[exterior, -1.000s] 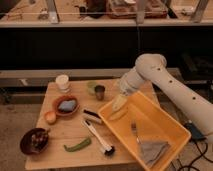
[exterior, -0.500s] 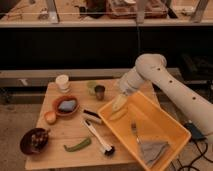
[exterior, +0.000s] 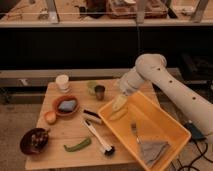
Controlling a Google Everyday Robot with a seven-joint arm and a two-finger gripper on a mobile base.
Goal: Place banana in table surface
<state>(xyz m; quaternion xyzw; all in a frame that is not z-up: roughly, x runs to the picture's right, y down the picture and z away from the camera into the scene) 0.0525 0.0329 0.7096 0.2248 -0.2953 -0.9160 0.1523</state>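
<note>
A small pale yellow banana shows below the tip of my gripper, in the left corner of the big yellow tray. The white arm reaches in from the right and bends down to that spot. The gripper hangs above the tray's edge, beside the wooden table surface. The gripper is open and does not hold the banana.
On the table are a white cup, a green cup, a dark can, a brown bowl, an orange fruit, a dark bowl, a green vegetable and a brush. The tray holds a fork and a grey cloth.
</note>
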